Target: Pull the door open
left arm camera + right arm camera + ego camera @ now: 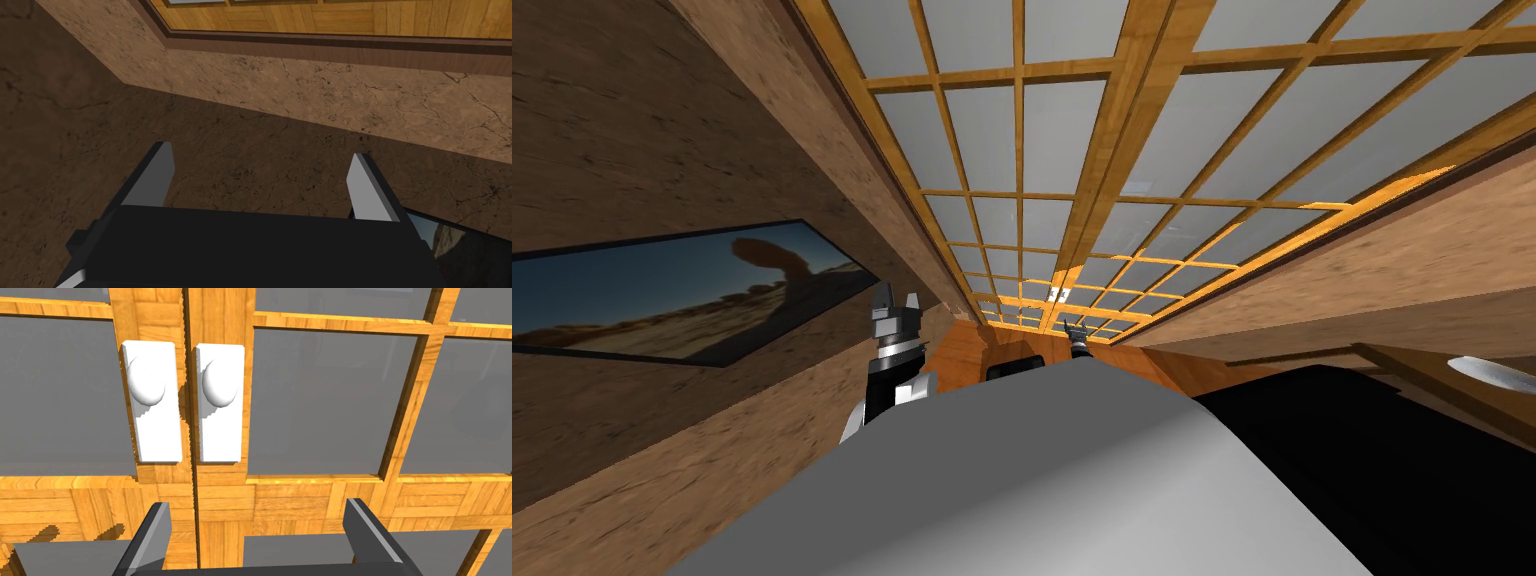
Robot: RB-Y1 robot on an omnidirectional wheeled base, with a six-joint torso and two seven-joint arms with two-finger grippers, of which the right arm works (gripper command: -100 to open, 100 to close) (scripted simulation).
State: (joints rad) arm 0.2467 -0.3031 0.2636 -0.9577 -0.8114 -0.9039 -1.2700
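Observation:
A double door (1072, 170) of orange wood lattice with grey glass panes fills the view ahead. Where its two leaves meet sit two white plates, each with a round white knob: the left knob (146, 385) and the right knob (218, 385), also seen small as the handles (1059, 293) in the head view. My right gripper (257, 518) is open, a short way off the door and below the knobs, with the seam between the leaves just inside its left finger (155, 533). My left gripper (897, 305) is raised at the left near the brown wall, open and holding nothing (260, 172).
Brown stone-like walls flank the door on both sides. A framed landscape picture (682, 290) hangs on the left wall close to my left arm. At the right lies a black area (1362, 450), with a wooden ledge carrying a white object (1497, 375).

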